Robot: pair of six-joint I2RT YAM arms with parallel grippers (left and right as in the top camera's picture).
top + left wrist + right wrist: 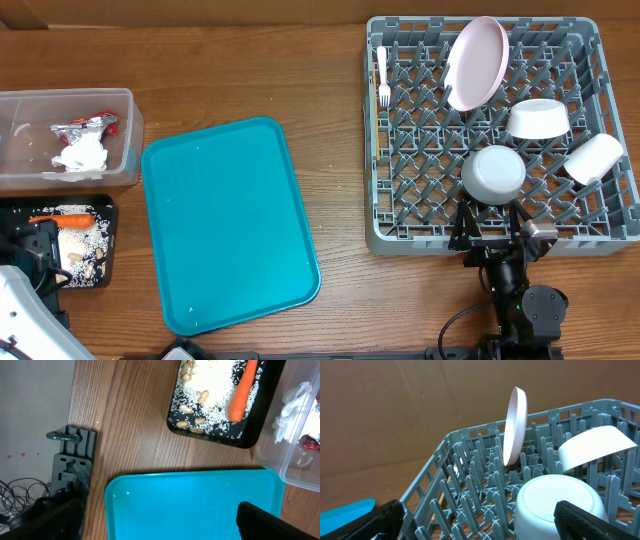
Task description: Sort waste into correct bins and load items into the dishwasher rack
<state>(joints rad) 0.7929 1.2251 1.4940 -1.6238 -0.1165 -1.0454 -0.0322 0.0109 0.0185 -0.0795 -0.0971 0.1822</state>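
The grey dishwasher rack (400,235) holds a pinkish plate (475,62) on edge, a white fork (382,75), a bowl (538,118), a cup (594,158) and an upturned bowl (493,172). My right gripper (490,232) hangs open at the rack's near edge, just short of the upturned bowl (555,505), holding nothing. The black tray (108,210) carries a carrot (65,217), rice and nuts. A clear tub (130,110) contains a napkin (82,152) and a foil wrapper (88,124). My left gripper (160,525) is open over the teal tray's corner.
The teal tray (228,222) lies bare between the bins and the rack. A black clamp (75,455) sits at the table edge beside my left gripper. A cardboard wall (420,405) stands behind the rack.
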